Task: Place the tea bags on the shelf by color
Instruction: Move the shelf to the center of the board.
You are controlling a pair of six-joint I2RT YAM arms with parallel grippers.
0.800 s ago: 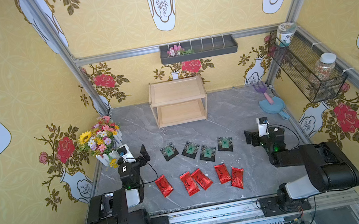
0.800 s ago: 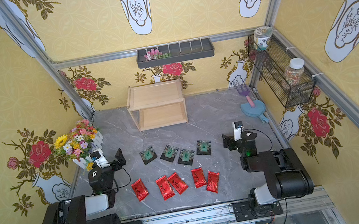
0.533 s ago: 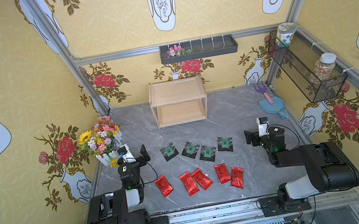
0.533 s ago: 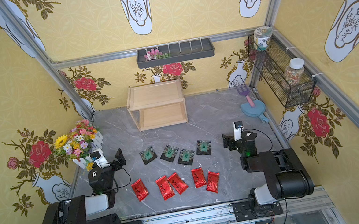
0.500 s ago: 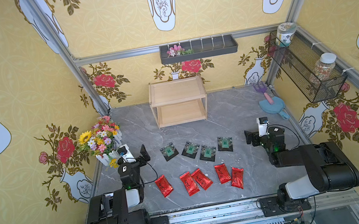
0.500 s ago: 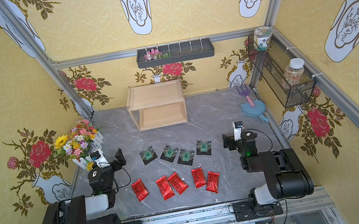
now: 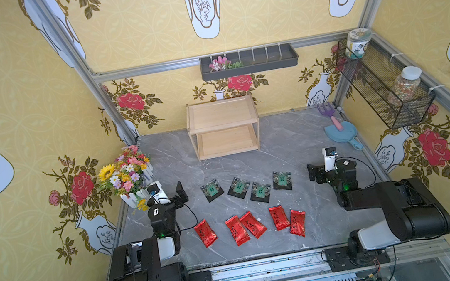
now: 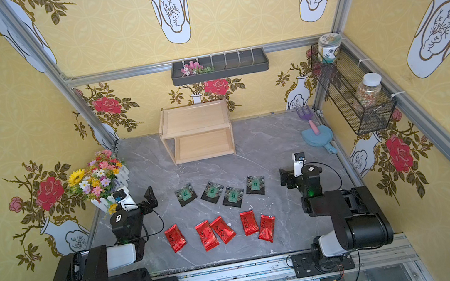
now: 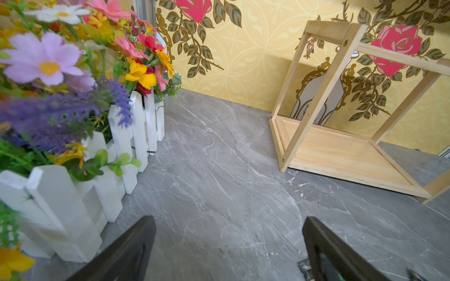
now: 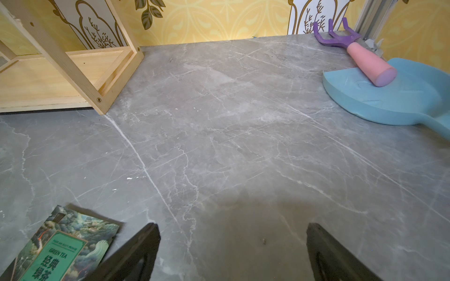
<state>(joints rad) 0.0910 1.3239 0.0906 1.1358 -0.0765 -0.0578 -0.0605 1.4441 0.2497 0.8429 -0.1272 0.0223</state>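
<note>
Several black tea bags (image 7: 238, 187) (image 8: 213, 192) with green emblems lie in a row mid-table. Several red tea bags (image 7: 253, 224) (image 8: 222, 229) lie in a row nearer the front. The two-tier wooden shelf (image 7: 223, 127) (image 8: 197, 132) stands bare at the back wall. My left gripper (image 7: 168, 194) (image 9: 227, 243) hovers open over bare table left of the black row, facing the shelf (image 9: 341, 150). My right gripper (image 7: 321, 166) (image 10: 231, 248) is open and holds nothing, right of the black row, with one black tea bag (image 10: 60, 245) just beside its finger.
A flower box with a white picket fence (image 7: 127, 176) (image 9: 117, 136) stands close beside the left gripper. A purple-and-pink rake (image 10: 365, 58) rests on a blue scoop (image 7: 340, 132) (image 10: 401, 97) at the back right. A wire basket (image 7: 385, 89) and a dark wall tray (image 7: 248, 63) hang on the walls.
</note>
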